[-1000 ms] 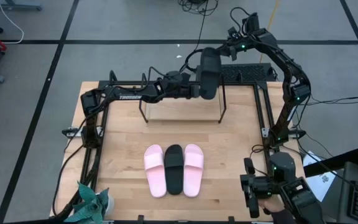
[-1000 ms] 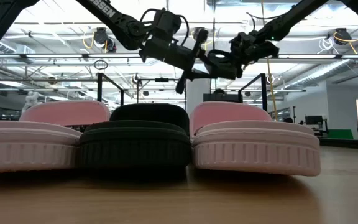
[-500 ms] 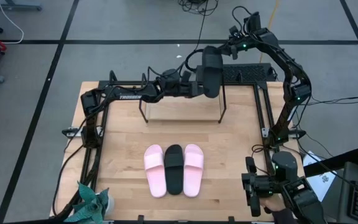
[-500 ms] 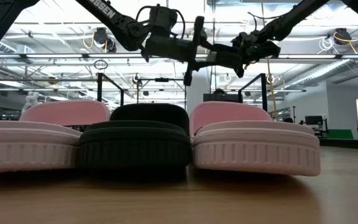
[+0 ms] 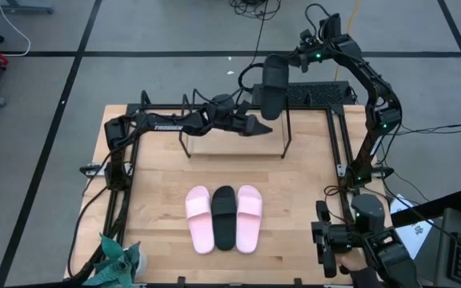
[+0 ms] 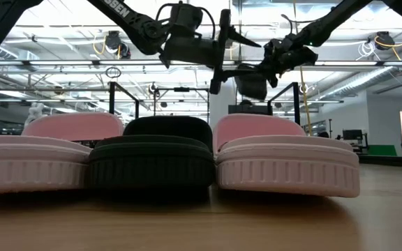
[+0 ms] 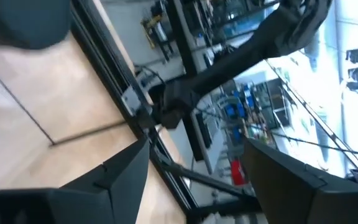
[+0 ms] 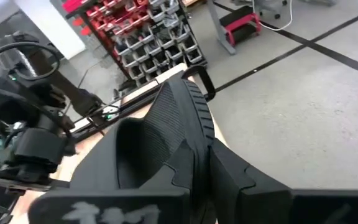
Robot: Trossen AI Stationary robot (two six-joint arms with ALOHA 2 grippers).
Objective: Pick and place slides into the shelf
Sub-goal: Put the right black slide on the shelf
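Note:
One black slide (image 5: 274,84) hangs in the air over the table's far right part, above the right end of the shelf of thin black rods (image 5: 238,156). My right gripper (image 5: 294,66) is shut on it; it also shows in the right wrist view (image 8: 160,134). My left gripper (image 5: 261,128) is open and empty, just on the near side of that slide and over the shelf. Two pale pink slides (image 5: 200,220) (image 5: 249,218) and a second black slide (image 5: 224,217) lie side by side, soles down, near the table's middle front. My right gripper pinches the black slide between its two fingers (image 8: 241,186) at the end nearest the wrist (image 8: 194,162). The fingers come from the table's far right side and lie along the slide. The slide is lifted clear and stretches away from the fingers toward the table's middle.
A black frame (image 5: 344,152) runs around the table's sides. A teal crumpled thing (image 5: 118,260) sits at the near left corner. A dark mat (image 5: 318,94) lies at the far right. A black device (image 5: 358,240) and a person's hand (image 5: 358,276) are at the near right.
My left gripper, which was against the black slide, now stands apart from it, a little toward the near edge. My right gripper has carried the slide a little toward the table's far right.

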